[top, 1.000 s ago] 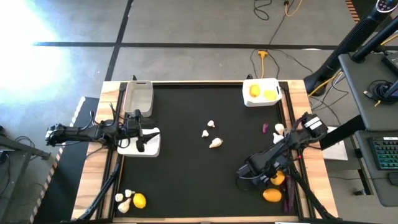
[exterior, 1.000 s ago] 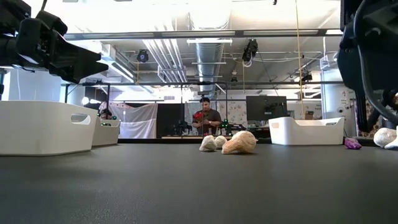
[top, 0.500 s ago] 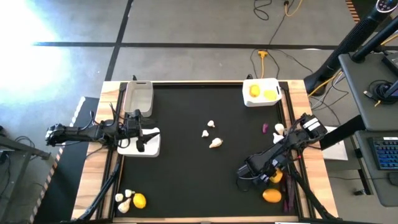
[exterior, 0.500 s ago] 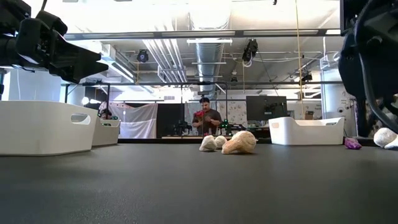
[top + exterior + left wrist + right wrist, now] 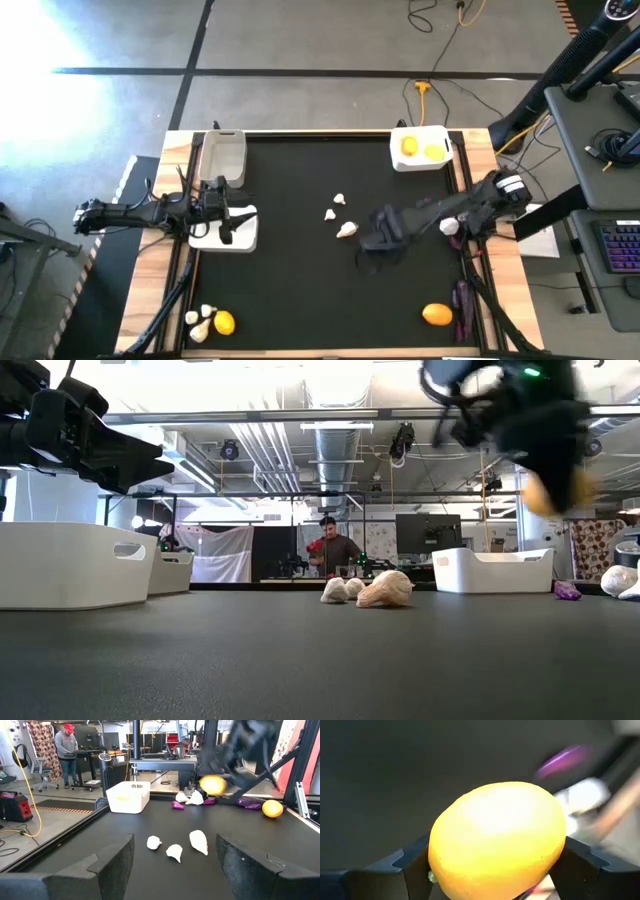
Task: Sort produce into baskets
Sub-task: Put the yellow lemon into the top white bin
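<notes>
My right gripper (image 5: 380, 236) is above the middle of the black mat, shut on a yellow citrus fruit (image 5: 496, 840). The fruit also shows in the left wrist view (image 5: 212, 784) and blurred in the low view (image 5: 556, 490). My left gripper (image 5: 175, 865) is open and empty above a white basket (image 5: 240, 238) at the left edge. A greyish translucent basket (image 5: 223, 157) stands at the far left. A second white basket (image 5: 421, 147) at the far right holds yellow fruits. Three garlic bulbs (image 5: 340, 215) lie mid-mat. An orange fruit (image 5: 436, 313) lies near right. My right gripper pinches the yellow fruit between its two fingers (image 5: 412, 862), one on each opposite side (image 5: 440, 855). The fruit is lifted clear of the mat.
More garlic bulbs (image 5: 200, 322) and a yellow fruit (image 5: 224, 322) lie at the near left corner. A purple piece (image 5: 425, 205) and a garlic bulb (image 5: 450, 226) lie at the right edge, with dark eggplant pieces (image 5: 461, 300) near right. A person (image 5: 330, 552) stands far behind the table.
My right gripper has risen from the near right corner with the yellow fruit. It has swung fast toward the far edge and the table's left, and is now over the mat's middle. The fruit is lifted clear. The orange fruit stays where it was.
</notes>
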Available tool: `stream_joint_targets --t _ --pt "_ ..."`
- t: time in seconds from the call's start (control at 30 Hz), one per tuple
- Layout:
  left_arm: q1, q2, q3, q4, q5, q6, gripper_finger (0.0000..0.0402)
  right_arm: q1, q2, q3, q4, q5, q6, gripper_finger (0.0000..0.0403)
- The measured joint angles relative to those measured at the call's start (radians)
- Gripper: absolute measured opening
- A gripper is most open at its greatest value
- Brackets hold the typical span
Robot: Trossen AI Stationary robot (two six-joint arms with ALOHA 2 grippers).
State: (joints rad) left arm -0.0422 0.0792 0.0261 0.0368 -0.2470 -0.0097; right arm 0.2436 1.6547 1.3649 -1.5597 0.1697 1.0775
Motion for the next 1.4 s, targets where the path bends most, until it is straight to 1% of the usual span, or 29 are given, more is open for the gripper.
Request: stream_joint_targets --t 0.07,0.1,0.23,0.3,0.43,0.53,0.63,0.7,0.77,0.87,1.07,1.23,1.4 --pt "0.0 0.0 0.0 0.0 0.0 0.0 0.0262 -0.068 -0.025 0.054 -0.009 0.134 -0.02 0.0302" --pt "0.0 0.0 0.0 0.0 0.0 0.0 0.0262 -0.11 -0.052 0.065 0.016 0.174 -0.04 0.0302" --pt "0.0 0.001 0.0 0.001 0.0 0.0 0.0262 -0.323 -0.109 0.105 0.023 0.31 -0.072 0.0302" --pt "0.0 0.004 0.0 0.004 0.0 0.0 0.0262 -0.441 -0.129 0.102 0.023 0.359 -0.13 0.0302" --pt "0.0 0.008 0.0 0.004 0.001 0.0 0.0262 -0.672 -0.141 0.091 0.038 0.374 -0.277 0.0303" --pt "0.0 0.008 0.0 0.004 0.001 0.0 0.0262 -0.813 -0.126 0.075 0.086 0.37 -0.379 0.0304" --pt "0.0 0.008 0.0 0.002 0.001 0.0 0.0262 -0.924 -0.094 0.061 0.143 0.309 -0.493 0.031" --pt "0.0 0.008 0.0 0.001 0.001 0.0 0.0262 -0.985 -0.068 0.054 0.186 0.265 -0.537 0.032" --pt "0.0 0.008 0.0 0.001 0.001 0.0 0.0262 -1.029 -0.04 0.047 0.226 0.241 -0.576 0.0332" --pt "0.0 0.008 0.0 0.001 0.001 0.0 0.0262 -1.082 0.007 0.032 0.285 0.241 -0.607 0.0348" --pt "0.0 0.008 0.0 0.001 0.002 0.0 0.0262 -1.143 0.107 0.022 0.347 0.242 -0.639 0.0356" --pt "0.0 0.008 0.0 0.001 0.002 0.0 0.0262 -1.16 0.154 0.022 0.34 0.249 -0.646 0.0357" --pt "0.0 0.008 0.0 0.001 0.002 0.0 0.0262 -1.15 0.144 0.036 0.264 0.231 -0.65 0.0353"
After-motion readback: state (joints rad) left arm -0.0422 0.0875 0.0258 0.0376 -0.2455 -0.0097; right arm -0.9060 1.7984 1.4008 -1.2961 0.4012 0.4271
